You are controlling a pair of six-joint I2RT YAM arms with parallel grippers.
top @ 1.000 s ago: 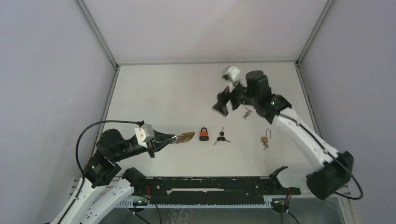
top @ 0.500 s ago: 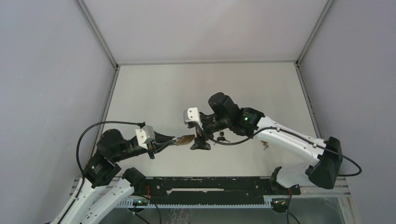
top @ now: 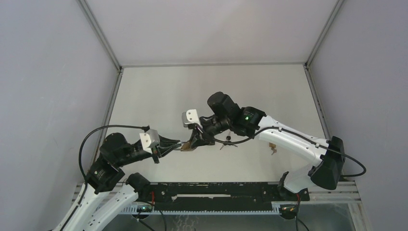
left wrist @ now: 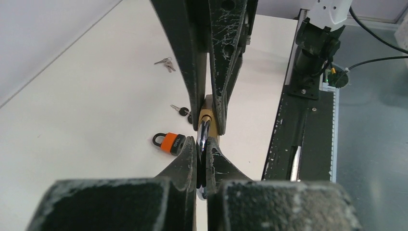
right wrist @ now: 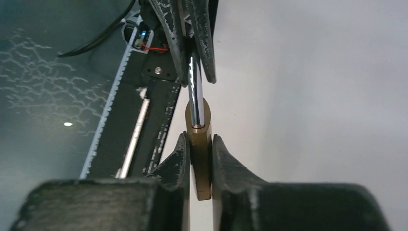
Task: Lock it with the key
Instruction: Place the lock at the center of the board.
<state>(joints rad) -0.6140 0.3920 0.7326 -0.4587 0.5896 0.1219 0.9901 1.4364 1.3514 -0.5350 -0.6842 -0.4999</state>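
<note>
A brass padlock [top: 187, 146] hangs above the table between my two grippers. My left gripper [left wrist: 202, 144] is shut on its silver shackle [left wrist: 203, 134]. My right gripper [right wrist: 199, 142] is shut on the brass body [right wrist: 200, 163], meeting the left one tip to tip [top: 194, 143]. In the right wrist view the shackle [right wrist: 195, 96] runs up from the body into the left gripper's fingers [right wrist: 204, 43]. Keys with black heads lie on the table to the right of the held padlock. No key is in either gripper.
An orange and black padlock [left wrist: 169, 143] lies on the table below the grippers. A bunch of silver keys [left wrist: 165, 61] lies farther back. A small brass padlock [top: 273, 146] shows under the right forearm. The black rail [top: 216, 192] runs along the near edge.
My right arm swung from the back right down to the padlock held by the left gripper, and its jaws went from wide open to shut on the brass body. The left arm stayed still.
</note>
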